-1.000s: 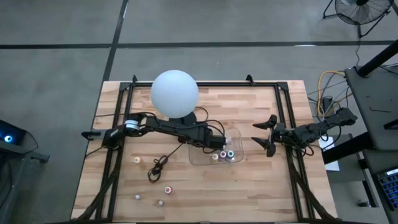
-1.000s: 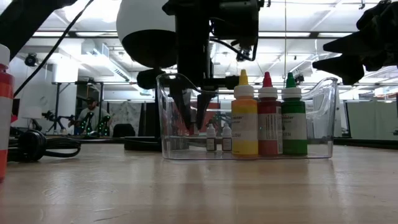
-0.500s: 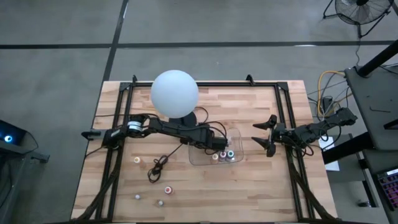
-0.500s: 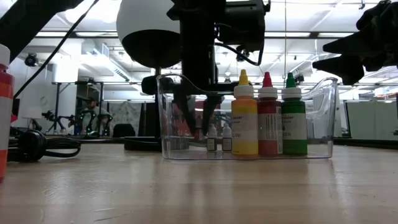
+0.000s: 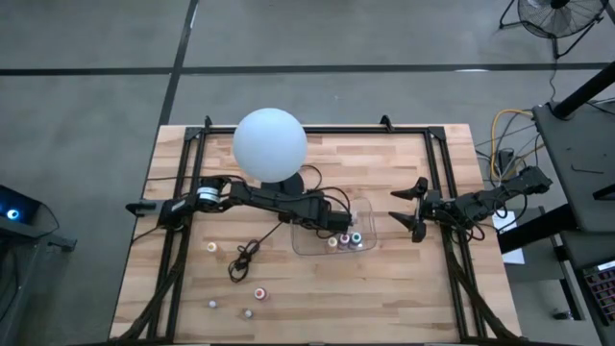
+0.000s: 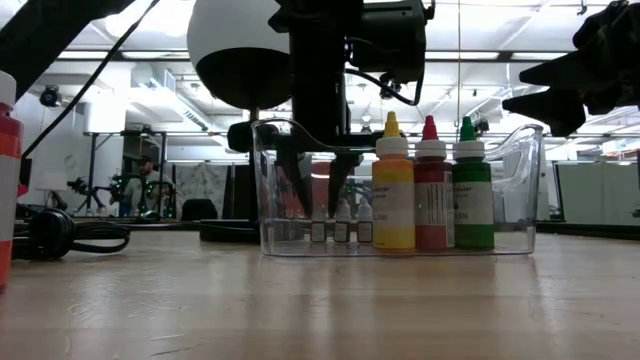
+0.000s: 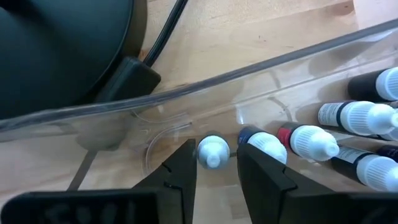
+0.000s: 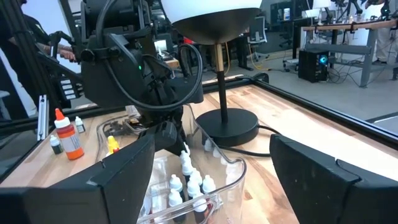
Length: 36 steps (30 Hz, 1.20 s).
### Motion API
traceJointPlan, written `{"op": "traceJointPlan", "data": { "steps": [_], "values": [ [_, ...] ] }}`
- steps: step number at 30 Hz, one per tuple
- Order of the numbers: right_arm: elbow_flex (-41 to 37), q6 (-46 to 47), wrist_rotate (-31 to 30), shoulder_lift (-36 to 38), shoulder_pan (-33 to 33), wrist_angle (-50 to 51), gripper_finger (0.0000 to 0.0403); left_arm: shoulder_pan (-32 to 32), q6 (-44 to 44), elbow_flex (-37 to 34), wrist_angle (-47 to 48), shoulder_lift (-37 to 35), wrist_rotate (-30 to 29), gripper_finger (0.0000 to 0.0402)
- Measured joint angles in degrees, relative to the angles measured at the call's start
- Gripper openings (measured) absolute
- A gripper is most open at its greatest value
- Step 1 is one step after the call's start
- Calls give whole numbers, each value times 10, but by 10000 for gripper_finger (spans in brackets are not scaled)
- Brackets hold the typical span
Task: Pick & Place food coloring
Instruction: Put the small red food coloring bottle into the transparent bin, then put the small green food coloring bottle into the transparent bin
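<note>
The left gripper is down inside the clear rectangular plastic tray near the middle of the pale butcher-block wooden table. Its two dark fingers stand a little apart with a tiny white-capped dropper bottle upright between them; the gaps are so slim I cannot tell whether the pads are touching it or have let go. Just beside it in the tray sit more small white-capped bottles, and at the tray's near wall stand three taller squeeze bottles, yellow, red and green. Several more little food coloring bottles lie scattered on the table's near left part, well apart from the tray. The big white globe lamp on its black base stands behind the tray, its cord trailing forward. The right gripper hovers off the tray's right end, jaws spread wide and holding nothing.
</note>
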<state>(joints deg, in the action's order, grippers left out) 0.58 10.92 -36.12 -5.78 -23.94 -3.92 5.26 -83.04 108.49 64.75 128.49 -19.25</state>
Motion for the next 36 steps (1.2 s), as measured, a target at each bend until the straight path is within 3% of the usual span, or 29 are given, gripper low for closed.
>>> {"op": "traceJointPlan", "data": {
  "steps": [12,23,29,36],
  "values": [
    [0,0,0,0,0,0,306,6,29,10,-5,-9,1,99],
    [0,0,0,0,0,0,308,23,66,10,3,-66,-12,209],
    [0,0,0,1,0,0,310,43,107,10,0,-97,-28,216],
    [0,0,0,0,0,0,300,94,214,10,-2,-147,-48,216]
  ]
}}
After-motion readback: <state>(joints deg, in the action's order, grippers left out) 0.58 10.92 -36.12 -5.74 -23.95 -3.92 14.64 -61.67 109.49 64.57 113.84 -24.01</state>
